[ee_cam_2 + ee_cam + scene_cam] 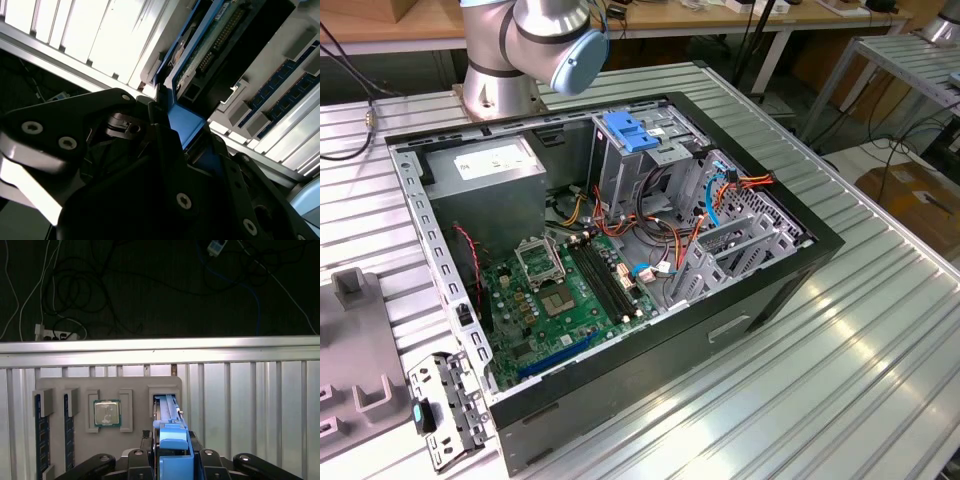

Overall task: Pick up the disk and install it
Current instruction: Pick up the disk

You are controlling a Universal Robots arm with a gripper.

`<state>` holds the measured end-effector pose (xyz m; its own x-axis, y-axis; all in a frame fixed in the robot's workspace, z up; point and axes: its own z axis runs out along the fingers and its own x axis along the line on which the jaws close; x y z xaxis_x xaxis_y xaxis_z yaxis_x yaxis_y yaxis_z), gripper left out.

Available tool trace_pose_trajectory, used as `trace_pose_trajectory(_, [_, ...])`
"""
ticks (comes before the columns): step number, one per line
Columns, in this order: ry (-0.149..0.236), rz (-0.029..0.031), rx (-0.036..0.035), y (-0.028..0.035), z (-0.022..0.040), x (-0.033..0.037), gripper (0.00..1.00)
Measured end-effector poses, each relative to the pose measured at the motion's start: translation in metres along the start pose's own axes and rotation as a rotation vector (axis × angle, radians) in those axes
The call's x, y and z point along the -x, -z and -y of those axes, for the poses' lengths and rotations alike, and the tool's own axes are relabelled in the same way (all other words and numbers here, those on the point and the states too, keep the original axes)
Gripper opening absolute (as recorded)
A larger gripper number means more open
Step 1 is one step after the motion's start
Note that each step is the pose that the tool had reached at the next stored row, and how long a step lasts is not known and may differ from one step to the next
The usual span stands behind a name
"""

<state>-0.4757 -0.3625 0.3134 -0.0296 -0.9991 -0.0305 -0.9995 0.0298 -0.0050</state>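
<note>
The disk stands on edge in a slot of the grey holder tray, with blue plastic rails along its sides. The second wrist view shows its green circuit-board face and a blue rail. My gripper has its black fingers pressed against both sides of the disk's near blue end, shut on it; the same grip is seen from close by in the second wrist view. In the exterior view the arm rises at the back, behind the open computer case.
The tray also carries a processor and memory sticks. Beyond it run the table's aluminium slats and its edge. Inside the case are a motherboard, a power supply and a metal cage with a blue latch.
</note>
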Motion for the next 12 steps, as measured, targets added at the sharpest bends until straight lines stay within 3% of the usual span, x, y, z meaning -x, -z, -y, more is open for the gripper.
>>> trace_pose_trajectory(12, [0.0, -0.0001, 0.0001, 0.0096, 0.0001, 0.0003, 0.37])
